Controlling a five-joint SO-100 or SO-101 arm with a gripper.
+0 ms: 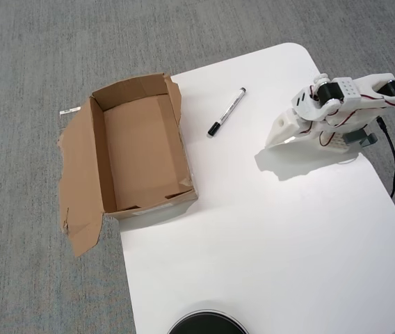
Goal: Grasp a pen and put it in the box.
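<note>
Toward the table's far edge, the marker pen [227, 111] lay diagonally, well left of the folded gripper [275, 141]; its jaws' state was unclear.

The pen [226, 111] lies on the white counter [267, 229] between the box [138, 149] and the tool [275, 139], apart from both.

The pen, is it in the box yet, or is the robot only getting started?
Only getting started. Nothing looks done: the pen lies on the white table, outside the cardboard box, whose inside is bare. Nothing is in hand either: the gripper sits folded at the table's right side in the overhead view, apart from the pen. Left to do: reach, grasp the pen, carry it and drop it in the box.
</note>
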